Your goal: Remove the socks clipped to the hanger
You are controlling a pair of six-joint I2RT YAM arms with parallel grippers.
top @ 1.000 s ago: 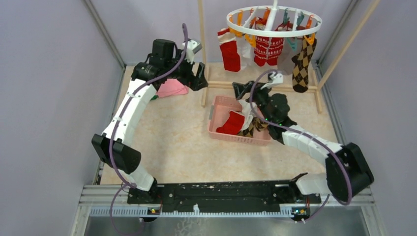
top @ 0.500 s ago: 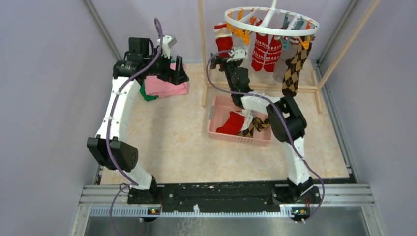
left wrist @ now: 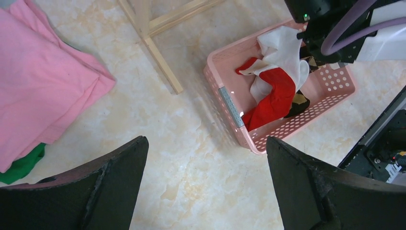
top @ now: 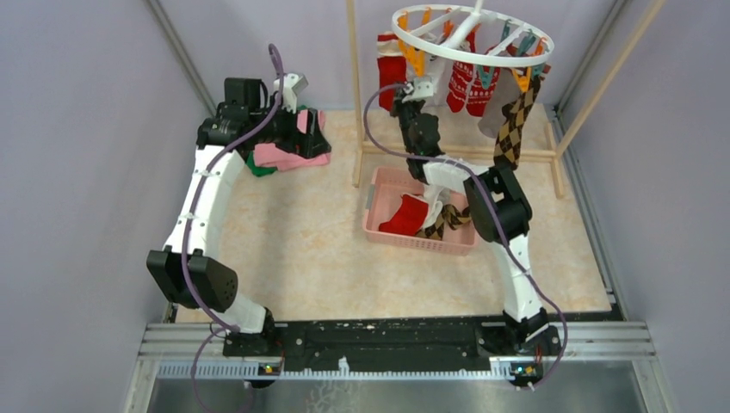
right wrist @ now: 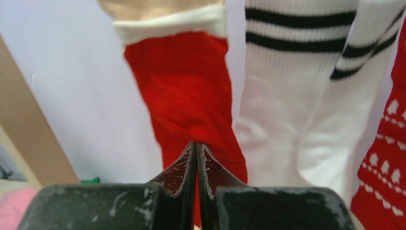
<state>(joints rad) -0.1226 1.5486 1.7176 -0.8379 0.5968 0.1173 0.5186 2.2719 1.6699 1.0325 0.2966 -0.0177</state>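
Observation:
The hanger [top: 473,34], a white ring with orange and teal clips, hangs tilted at the top of the top view. Clipped to it are a plain red sock [top: 392,69], red patterned socks [top: 472,82] and a brown argyle sock [top: 512,129]. My right gripper [top: 411,93] reaches up under the ring's left side. In the right wrist view it [right wrist: 197,143] is shut on the plain red sock [right wrist: 186,96], pinching a fold of it. A white black-striped sock [right wrist: 287,96] hangs just to the right. My left gripper [left wrist: 206,163] is open over bare floor.
A pink basket [top: 375,202] holding several socks sits below the hanger. The wooden rack frame [top: 355,86] stands around it, its base bar behind the basket. Folded pink cloth [top: 280,155] and green cloth [top: 258,168] lie under the left arm. Purple walls close in on both sides.
My right arm moved from above the basket to the hanger, and its jaws shut on the plain red sock. The ring tilted. The left arm drew back left over the pink cloth.

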